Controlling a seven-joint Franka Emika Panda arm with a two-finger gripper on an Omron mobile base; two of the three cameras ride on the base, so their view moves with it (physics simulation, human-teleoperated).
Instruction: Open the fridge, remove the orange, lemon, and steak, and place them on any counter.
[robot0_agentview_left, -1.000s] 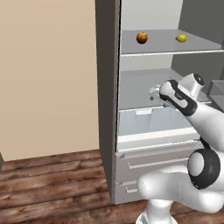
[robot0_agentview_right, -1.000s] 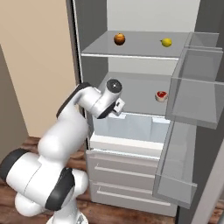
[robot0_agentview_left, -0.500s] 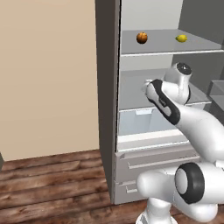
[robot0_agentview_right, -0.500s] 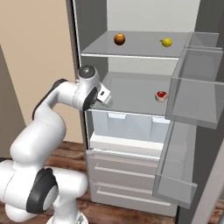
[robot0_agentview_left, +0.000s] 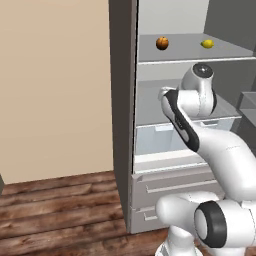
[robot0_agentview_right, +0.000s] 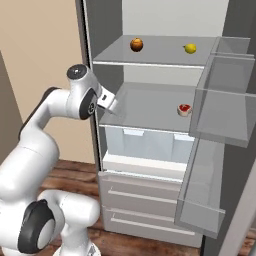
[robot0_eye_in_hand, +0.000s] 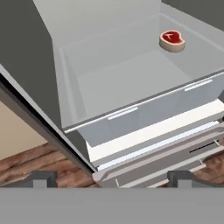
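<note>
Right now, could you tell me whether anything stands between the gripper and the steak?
Nothing visible does. The fridge door is open, the open gripper sits at the middle shelf's left front edge, and the steak lies alone toward the right.

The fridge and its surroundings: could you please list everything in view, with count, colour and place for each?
fridge: one, grey steel with pale grey interior, door swung open to the right.
orange: one, dark orange, upper shelf, left part.
lemon: one, yellow, upper shelf, right of the orange.
steak: one, red with pale rim, middle shelf, right part.
crisper drawers: two, translucent pale grey, under the middle shelf.
lower drawers: two, grey, at the fridge's base.
door bins: clear, on the inside of the open door.
wall: beige, left of the fridge.
floor: brown wood planks.
gripper: one, fingers open, holding nothing, at the left edge of the middle shelf.
</note>
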